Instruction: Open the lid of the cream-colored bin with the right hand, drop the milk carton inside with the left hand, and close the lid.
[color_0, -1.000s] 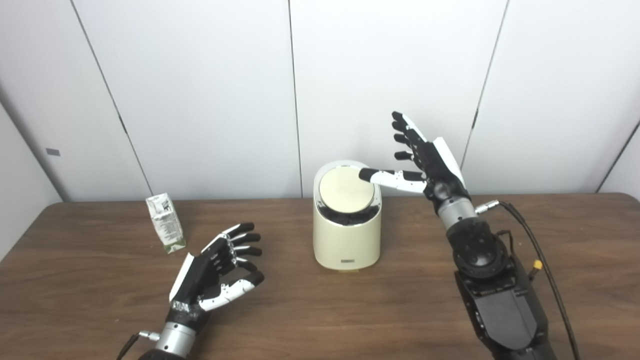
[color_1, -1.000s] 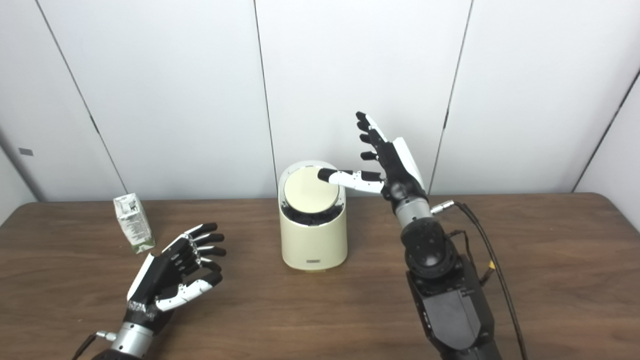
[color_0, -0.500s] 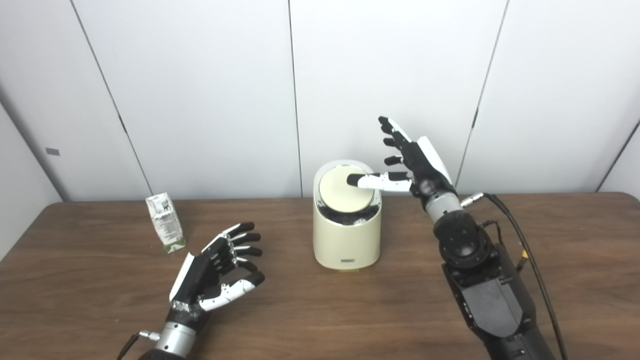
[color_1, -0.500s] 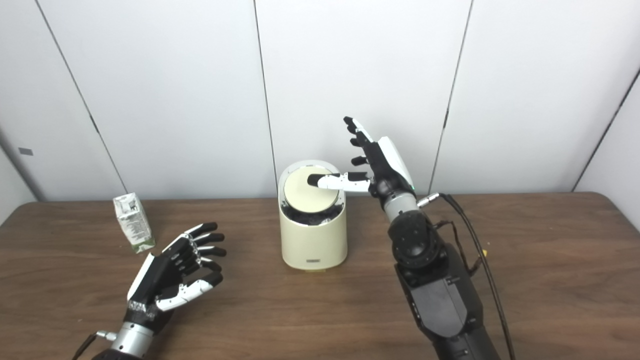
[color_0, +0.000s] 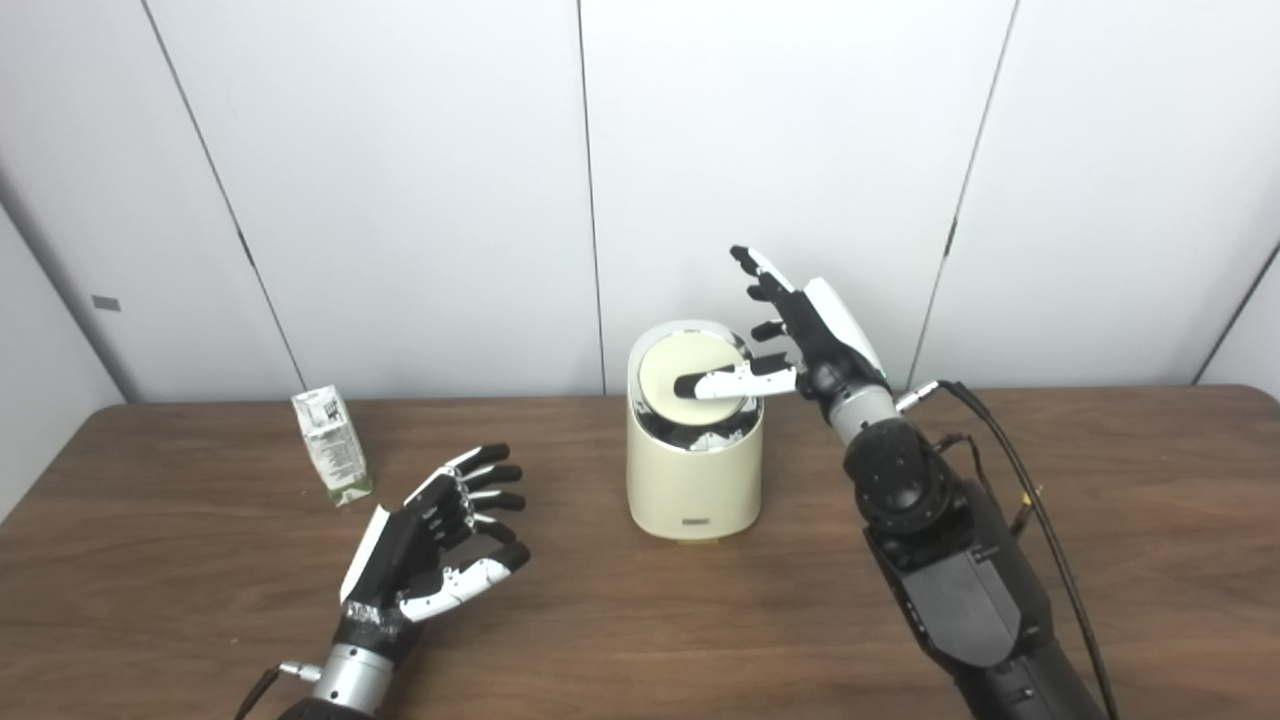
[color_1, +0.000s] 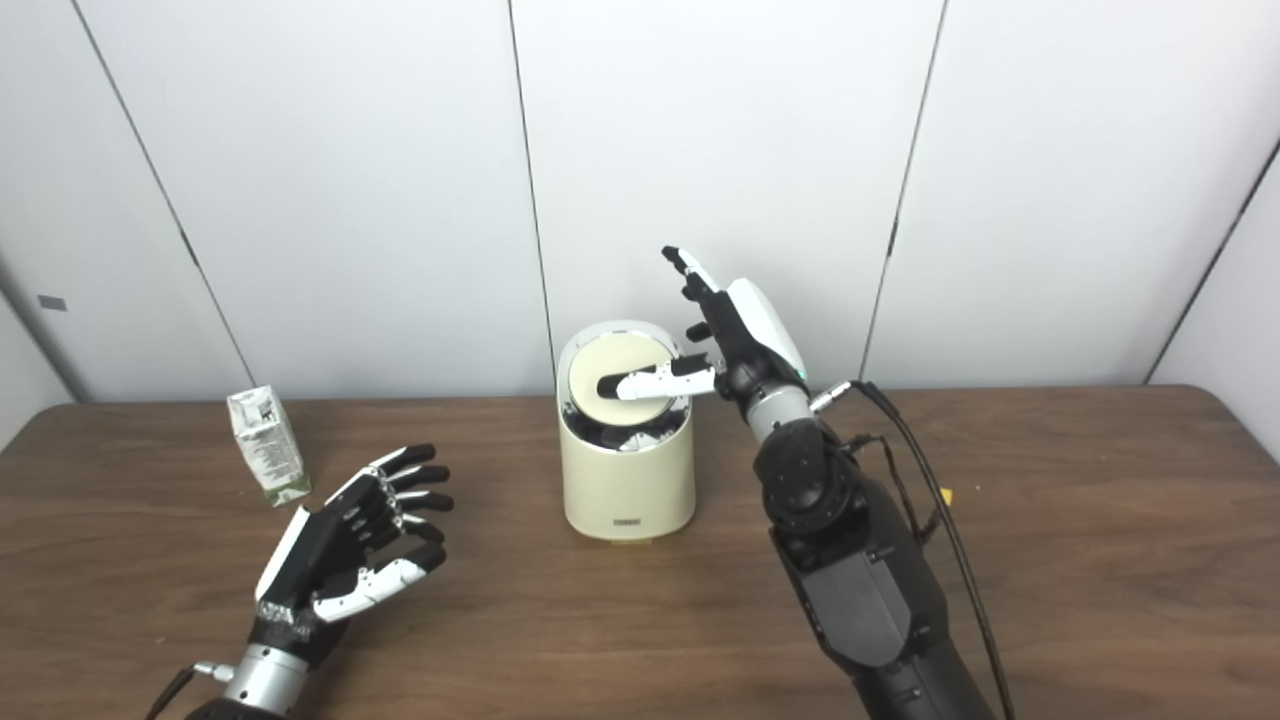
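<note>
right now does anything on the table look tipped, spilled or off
Nothing spilled or damaged. The milk carton stands upright but leans slightly, apart from both hands. The cream-colored bin is upright; its round lid is closed, with a shiny dark band at the front, under the right hand thumb. The left hand is open and empty.

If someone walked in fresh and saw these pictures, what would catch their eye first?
Probably the cream-colored bin at the middle of the table, with the right hand over its closed lid, thumb laid across it. Next, the left hand hangs open at front left, and a small milk carton stands upright beyond it, untouched.
</note>
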